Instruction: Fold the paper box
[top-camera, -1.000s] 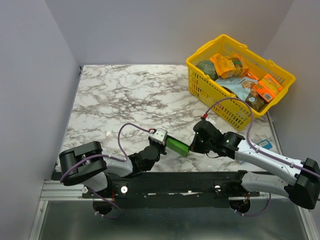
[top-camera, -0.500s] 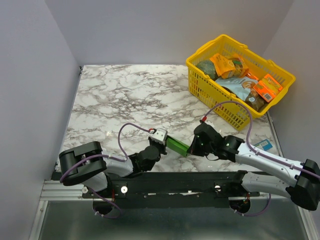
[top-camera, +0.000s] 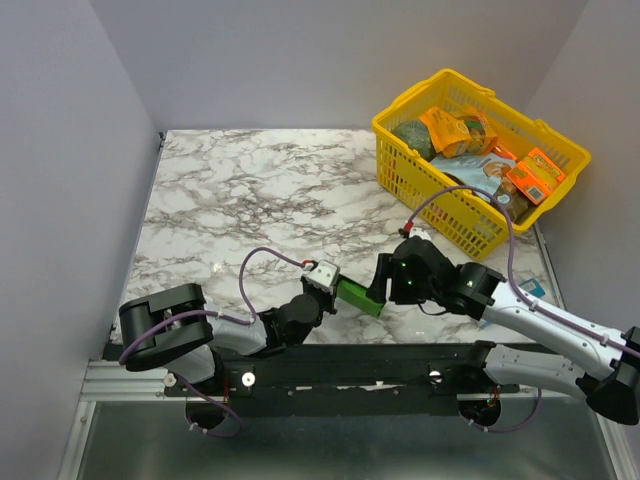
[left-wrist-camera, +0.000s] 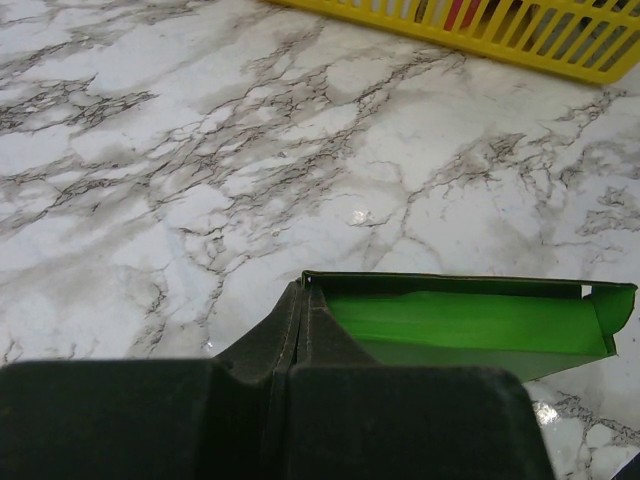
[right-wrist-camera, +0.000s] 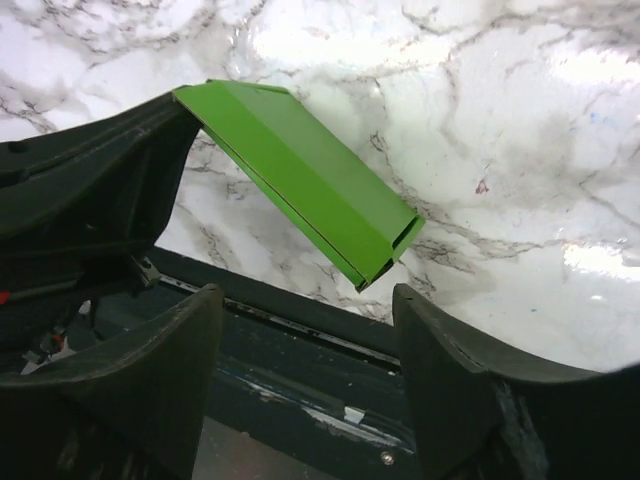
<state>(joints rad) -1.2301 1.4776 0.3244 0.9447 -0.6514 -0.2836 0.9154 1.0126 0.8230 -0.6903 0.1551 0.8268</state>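
The paper box (top-camera: 357, 296) is bright green, open and hollow, held just above the marble near the table's front edge. My left gripper (top-camera: 336, 289) is shut on its left end; in the left wrist view the dark fingers (left-wrist-camera: 300, 330) pinch the corner of the paper box (left-wrist-camera: 470, 325), which runs off to the right. My right gripper (top-camera: 381, 284) stands open at the box's other end. In the right wrist view the paper box (right-wrist-camera: 310, 180) has its open free end hanging just beyond the right gripper (right-wrist-camera: 305, 300), touching neither finger.
A yellow plastic basket (top-camera: 480, 160) full of snack packs stands at the back right; its lower wall (left-wrist-camera: 480, 25) shows in the left wrist view. A blue-and-white pack (top-camera: 530, 288) lies by the right edge. The black base rail (right-wrist-camera: 300, 335) runs below the box.
My right gripper has opened and let go of the box's right end, with the arm rising slightly. The left gripper keeps its hold.
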